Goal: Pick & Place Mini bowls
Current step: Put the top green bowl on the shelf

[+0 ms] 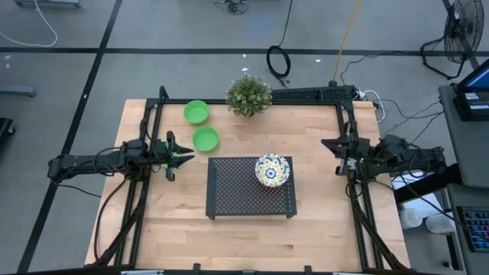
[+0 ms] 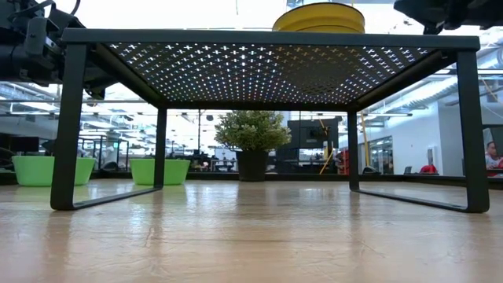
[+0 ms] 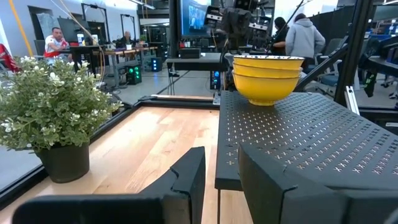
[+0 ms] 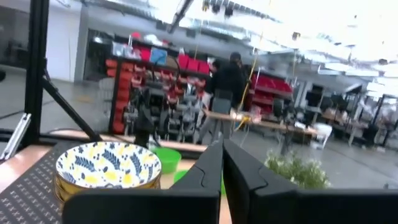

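A stack of floral mini bowls [image 1: 272,169], yellow outside [image 3: 266,78], stands on a black perforated rack [image 1: 229,191] at the table's middle. Three green mini bowls [image 1: 196,111] [image 1: 205,138] sit on the wood to the rack's left; they also show in the low view [image 2: 33,170] [image 2: 159,170]. My left gripper [image 1: 173,154] is open at the table's left, level, above the nearest green bowl, with nothing between its fingers [image 3: 186,180]. My right gripper [image 1: 336,149] is shut and empty at the table's right, its fingers [image 4: 239,171] pointing toward the stack [image 4: 107,167].
A potted plant [image 1: 248,95] stands at the table's far edge, behind the rack [image 2: 253,141]. Black frame rails [image 1: 153,122] [image 1: 348,114] run along both sides of the table. People and desks show in the room beyond. Bare wood lies in front of the rack.
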Controlling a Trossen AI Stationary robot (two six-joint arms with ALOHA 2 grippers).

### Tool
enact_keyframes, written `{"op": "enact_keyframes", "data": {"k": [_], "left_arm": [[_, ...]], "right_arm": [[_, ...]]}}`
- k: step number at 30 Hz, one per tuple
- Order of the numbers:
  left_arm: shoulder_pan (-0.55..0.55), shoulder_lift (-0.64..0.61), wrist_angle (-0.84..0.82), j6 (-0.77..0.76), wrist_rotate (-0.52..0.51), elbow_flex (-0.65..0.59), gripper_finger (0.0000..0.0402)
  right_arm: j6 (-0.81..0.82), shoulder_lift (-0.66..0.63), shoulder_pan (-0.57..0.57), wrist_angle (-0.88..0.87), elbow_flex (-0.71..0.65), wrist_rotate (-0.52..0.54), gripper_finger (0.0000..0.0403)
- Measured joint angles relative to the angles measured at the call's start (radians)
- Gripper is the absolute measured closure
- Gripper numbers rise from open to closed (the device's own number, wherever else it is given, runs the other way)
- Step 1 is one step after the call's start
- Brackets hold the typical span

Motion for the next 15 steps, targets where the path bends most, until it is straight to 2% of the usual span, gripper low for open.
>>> {"op": "enact_keyframes", "data": {"k": [8, 15], "left_arm": [[0.0, 0.0, 0.0, 0.0, 0.0, 0.0, 0.0302], [0.0, 0.0, 0.0, 0.0, 0.0, 0.0, 0.0302]], "right_arm": [[-0.019, -0.096, 0.0, 0.021, -0.049, 0.0, 0.0403], [-0.008, -0.113, 0.0, 0.08, -0.11, 0.0, 0.0403]]}}
